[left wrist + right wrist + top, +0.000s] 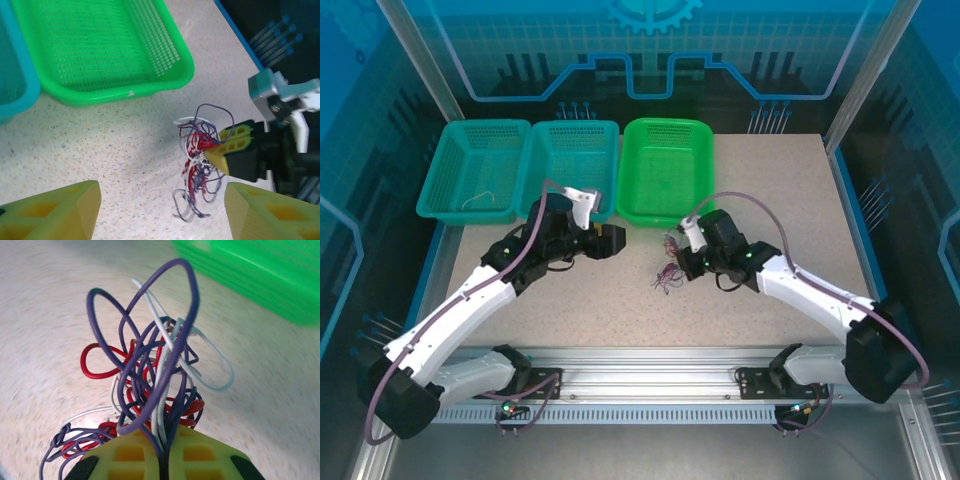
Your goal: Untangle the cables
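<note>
You're looking down from high behind the near edge over the whole table (770, 200). Your left wrist camera is facing the cables (195, 145) from nearby, and your right wrist camera is sitting right against that same tangle.

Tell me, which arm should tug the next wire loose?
Probably the left. The right end effector is shut on the cables, anchoring the clump; the left end effector is open, empty and facing the loose strands.

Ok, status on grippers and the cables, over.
Right gripper shut on the cables, one knotted clump. Left gripper open, short of it. Green basket beyond, nothing between.
</note>
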### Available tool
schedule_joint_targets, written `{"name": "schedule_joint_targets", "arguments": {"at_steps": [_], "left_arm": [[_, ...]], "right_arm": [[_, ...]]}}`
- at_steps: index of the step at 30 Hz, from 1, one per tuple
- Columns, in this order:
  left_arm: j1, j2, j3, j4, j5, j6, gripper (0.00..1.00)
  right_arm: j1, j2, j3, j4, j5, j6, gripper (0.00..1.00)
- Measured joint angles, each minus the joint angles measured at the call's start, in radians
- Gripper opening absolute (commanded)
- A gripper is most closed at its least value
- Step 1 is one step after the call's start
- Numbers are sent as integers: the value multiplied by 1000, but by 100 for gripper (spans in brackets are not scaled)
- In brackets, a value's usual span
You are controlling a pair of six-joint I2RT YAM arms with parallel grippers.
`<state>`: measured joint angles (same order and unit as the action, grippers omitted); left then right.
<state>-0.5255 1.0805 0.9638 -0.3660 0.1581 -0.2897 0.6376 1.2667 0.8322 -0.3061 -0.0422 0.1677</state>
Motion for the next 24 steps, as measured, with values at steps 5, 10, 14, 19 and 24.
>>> {"name": "schedule_joint_targets", "arguments": {"at_steps": [5, 10, 14, 19, 24], "left_arm": [[0, -73, -83, 60, 154, 273, 77], [-5, -172, -173, 64, 245, 580, 78], [-26, -155, -209, 89, 247, 726, 78], [-64, -130, -332, 244, 224, 827, 72], [-69, -84, -381, 404, 187, 866, 56]], "right_arm": [[29, 13, 33, -54, -72, -277, 9], [30, 75, 144, -167, -125, -510, 10], [30, 76, 184, -234, -201, -623, 10], [30, 76, 225, -311, -311, -685, 10], [30, 73, 238, -344, -391, -694, 9]]}}
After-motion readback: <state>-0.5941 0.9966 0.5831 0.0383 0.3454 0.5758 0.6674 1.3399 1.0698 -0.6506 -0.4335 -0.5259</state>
